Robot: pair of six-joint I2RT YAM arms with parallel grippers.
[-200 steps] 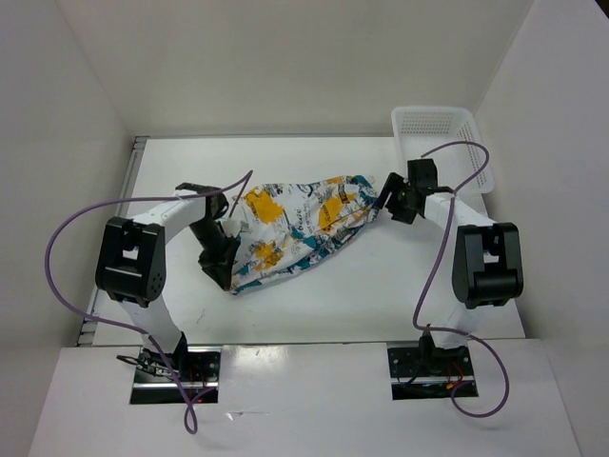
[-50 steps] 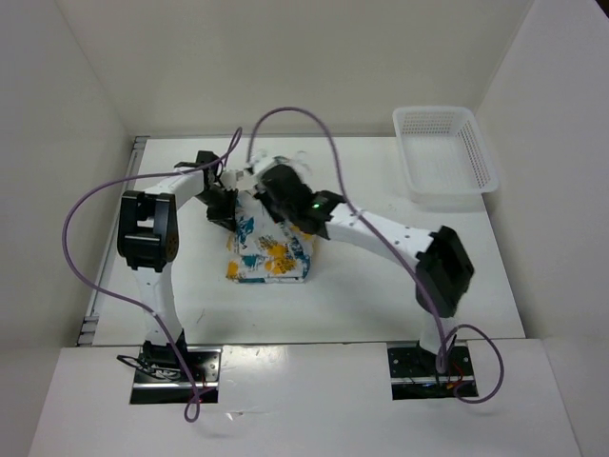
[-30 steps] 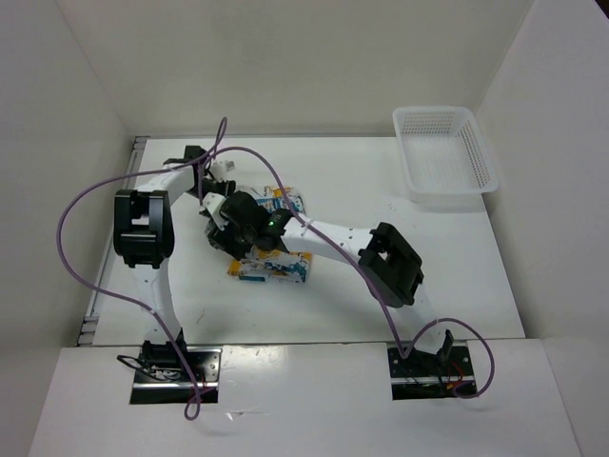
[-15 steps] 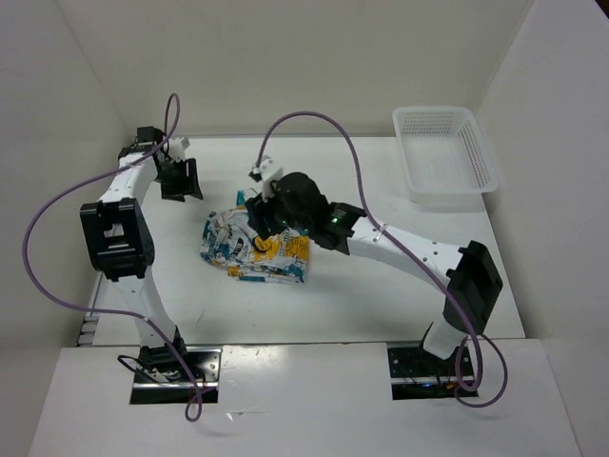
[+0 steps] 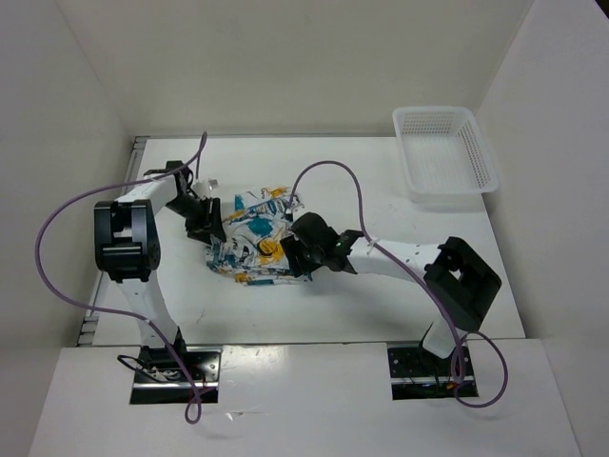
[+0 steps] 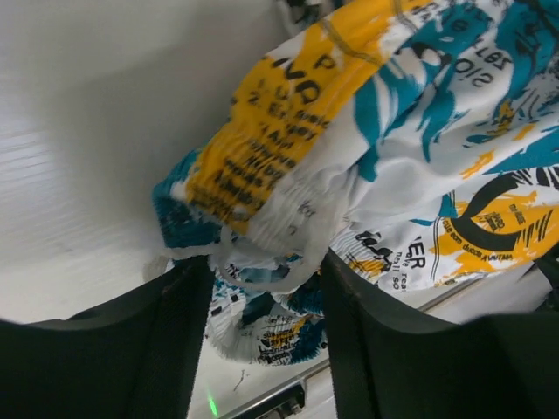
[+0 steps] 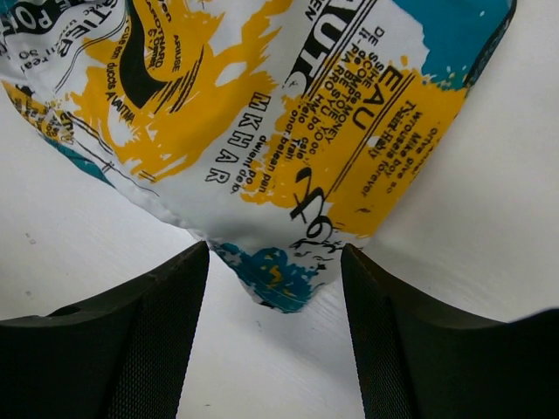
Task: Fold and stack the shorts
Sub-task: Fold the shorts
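Note:
The shorts (image 5: 249,227), white with teal, yellow and black print, lie loosely folded in a bundle left of the table's middle. My left gripper (image 5: 206,225) is at their left edge. In the left wrist view its jaws (image 6: 264,262) stand apart, and a bunched edge of the shorts (image 6: 288,236) sags between the fingertips without being pinched. My right gripper (image 5: 289,257) is at the bundle's near right edge. The right wrist view shows that gripper (image 7: 275,253) open, with a teal corner of the shorts (image 7: 279,279) lying on the table between the fingers and touching neither.
A white mesh basket (image 5: 445,152) stands at the back right corner. White walls close in the table (image 5: 400,295) at the back and on both sides. Purple cables arc over both arms.
The left gripper has swung back from the far left corner to the shorts' left edge. The right gripper has moved from the bundle's top to its near right edge, jaws open.

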